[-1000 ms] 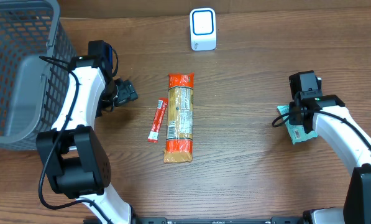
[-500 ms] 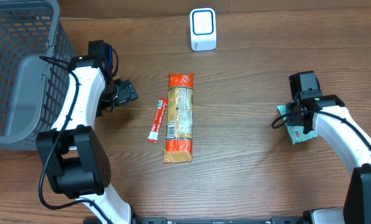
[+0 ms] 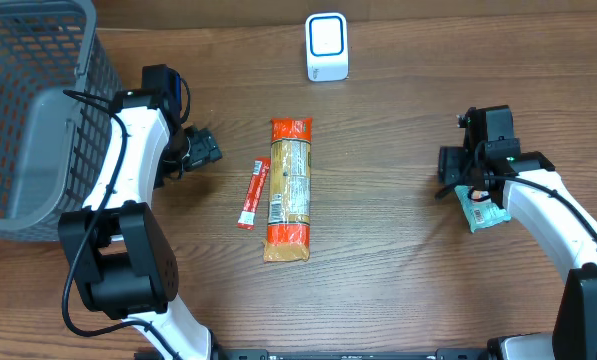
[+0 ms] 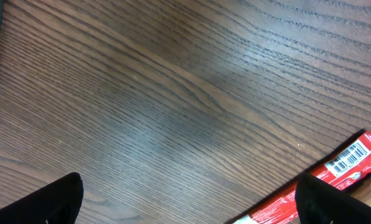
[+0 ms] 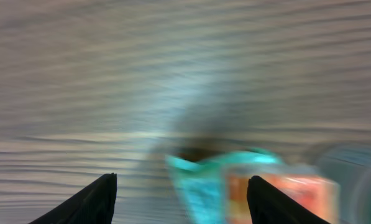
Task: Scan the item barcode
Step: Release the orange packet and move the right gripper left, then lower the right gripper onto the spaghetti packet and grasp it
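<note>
Mesh basket (image 3: 23,60) left of orange packet (image 3: 289,190)

One second ago the right gripper (image 3: 446,173) was closed and hovered over the teal packet (image 3: 481,211), covering its left end. Now its fingers stand apart and the packet is not gripped; it lies free on the table (image 3: 398,250). The gripper has also moved off the packet, a little to the left and toward the far side of the table. Because of this, more of the packet shows in the overhead view (a bit of an orange packet can now be seen on it). The wrist behind the gripper has shifted slightly with this move. The right wrist view is smeared by motion.
</note>
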Controlling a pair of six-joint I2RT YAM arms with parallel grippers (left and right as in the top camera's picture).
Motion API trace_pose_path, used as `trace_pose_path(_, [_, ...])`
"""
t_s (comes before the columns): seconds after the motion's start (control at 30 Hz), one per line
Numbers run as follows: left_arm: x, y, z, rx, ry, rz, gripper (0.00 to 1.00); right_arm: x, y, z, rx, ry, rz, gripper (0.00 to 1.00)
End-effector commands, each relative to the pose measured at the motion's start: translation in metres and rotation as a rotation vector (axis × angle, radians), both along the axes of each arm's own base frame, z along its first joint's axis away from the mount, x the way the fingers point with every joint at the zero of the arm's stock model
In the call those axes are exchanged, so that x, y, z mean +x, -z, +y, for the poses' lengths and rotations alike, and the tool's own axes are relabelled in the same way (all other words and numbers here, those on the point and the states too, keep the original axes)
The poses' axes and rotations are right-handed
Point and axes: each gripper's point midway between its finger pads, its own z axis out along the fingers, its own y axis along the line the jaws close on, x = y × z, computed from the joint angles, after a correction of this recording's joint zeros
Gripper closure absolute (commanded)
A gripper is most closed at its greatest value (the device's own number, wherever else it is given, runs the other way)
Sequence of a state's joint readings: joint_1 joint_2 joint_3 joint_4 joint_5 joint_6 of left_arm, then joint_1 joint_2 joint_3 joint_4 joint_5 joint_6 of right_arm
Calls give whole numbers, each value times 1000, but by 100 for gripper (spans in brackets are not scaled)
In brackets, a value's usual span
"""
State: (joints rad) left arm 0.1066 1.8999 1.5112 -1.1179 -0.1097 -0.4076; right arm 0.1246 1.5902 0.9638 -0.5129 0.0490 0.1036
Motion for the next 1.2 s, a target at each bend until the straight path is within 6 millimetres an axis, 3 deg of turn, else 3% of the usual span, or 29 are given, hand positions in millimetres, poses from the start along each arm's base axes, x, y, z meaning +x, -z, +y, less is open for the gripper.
trace_pose_path(0.0, [1, -7, 0, 9, 28, -15, 0, 7, -29, 54, 347, -25, -26, 30])
trace_pose_path(0.1, [1, -7, 0, 9, 28, -16, 0, 3, -39, 81, 515, -35, 7, 30])
trace_pose_path(0.33, [1, -7, 0, 9, 28, -15, 0, -11, -38, 121, 563, -31, 55, 30])
trace_pose_path(0.67, [1, -6, 0, 8, 28, -15, 0, -47, -27, 197, 419, -93, 23, 30])
trace_pose_path(0.87, [1, -6, 0, 8, 29, -15, 0, -66, -23, 247, 297, -186, -113, 26])
trace_pose_path(1.03, [1, -6, 0, 8, 29, -15, 0, -86, -9, 289, 302, -281, -140, 23])
trace_pose_path(1.17, [1, -6, 0, 8, 29, -15, 0, -93, 11, 304, 272, -319, -145, 23])
